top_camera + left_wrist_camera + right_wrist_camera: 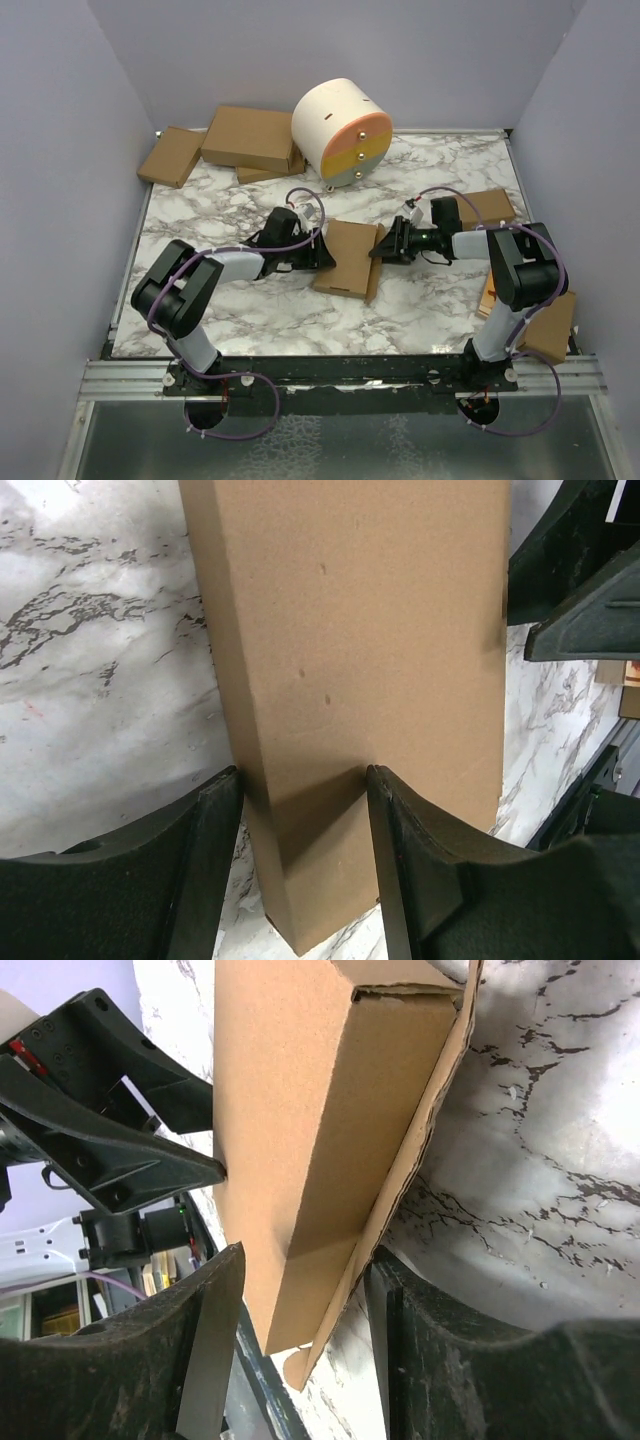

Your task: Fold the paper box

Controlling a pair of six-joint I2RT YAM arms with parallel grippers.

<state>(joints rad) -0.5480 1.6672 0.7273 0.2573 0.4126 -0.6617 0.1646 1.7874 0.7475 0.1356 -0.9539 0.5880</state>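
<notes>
Your left fingers grip the left edge of the paper box, and your right fingers grip its right edge. The box lies mid-scene on the counter. Farther back sit closed brown cartons and a white drum.

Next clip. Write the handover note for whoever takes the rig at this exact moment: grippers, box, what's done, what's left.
Left gripper: clamped on the left edge of the paper box.
Right gripper: jaws against its right edge, over a loose flap.
Box: mid-table, between the arms.
Done: body folded into a thin box.
Left: the flap stands off the body and probably needs tucking shut.
</notes>
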